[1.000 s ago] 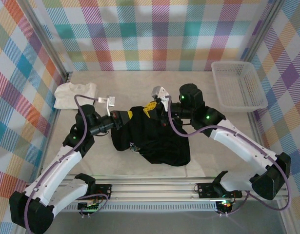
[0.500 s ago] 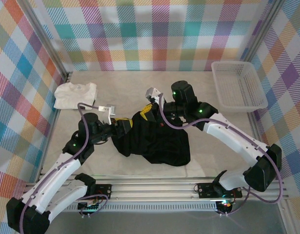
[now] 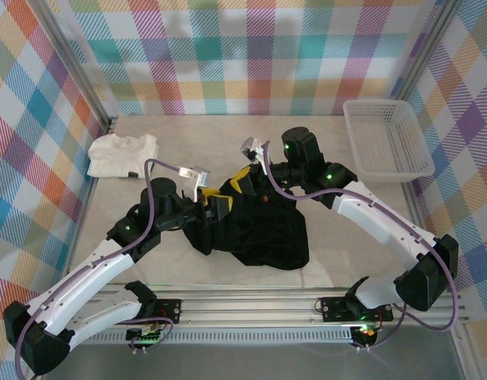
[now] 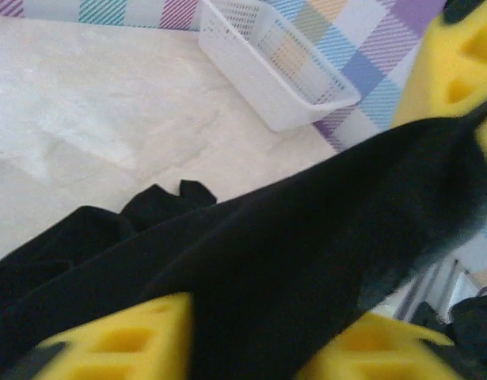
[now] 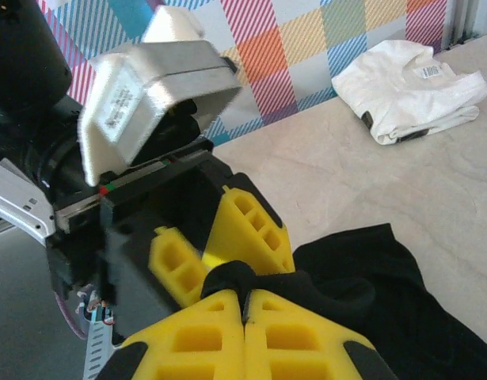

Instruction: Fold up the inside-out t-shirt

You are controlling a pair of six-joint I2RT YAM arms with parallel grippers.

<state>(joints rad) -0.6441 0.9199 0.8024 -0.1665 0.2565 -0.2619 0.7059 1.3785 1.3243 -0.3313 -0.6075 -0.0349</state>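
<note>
The inside-out t-shirt (image 3: pixel 263 233) is a crumpled black heap in the middle of the table, its upper left corner lifted. My right gripper (image 3: pixel 245 180) (image 5: pixel 245 294) is shut, pinching a small fold of black cloth at its yellow tips. My left gripper (image 3: pixel 219 204) (image 4: pixel 251 317) sits just beside it, and black cloth (image 4: pixel 291 229) fills the whole gap between its yellow fingers (image 4: pixel 108 340). In the right wrist view the left gripper's fingers (image 5: pixel 255 222) flank the same pinched fold. The right gripper's fingers (image 4: pixel 457 63) appear in the left wrist view at upper right.
A smaller white folded t-shirt (image 3: pixel 120 154) (image 5: pixel 405 91) lies at the back left. A white mesh basket (image 3: pixel 386 141) (image 4: pixel 267 63) stands at the back right. Checked walls close off the table (image 3: pixel 203 134) on three sides; a metal rail runs along the near edge.
My left gripper let go, moved right along the shirt's upper edge and is closing on cloth beside the right gripper. The shirt's left side has bunched rightward. The right gripper stayed in place.
</note>
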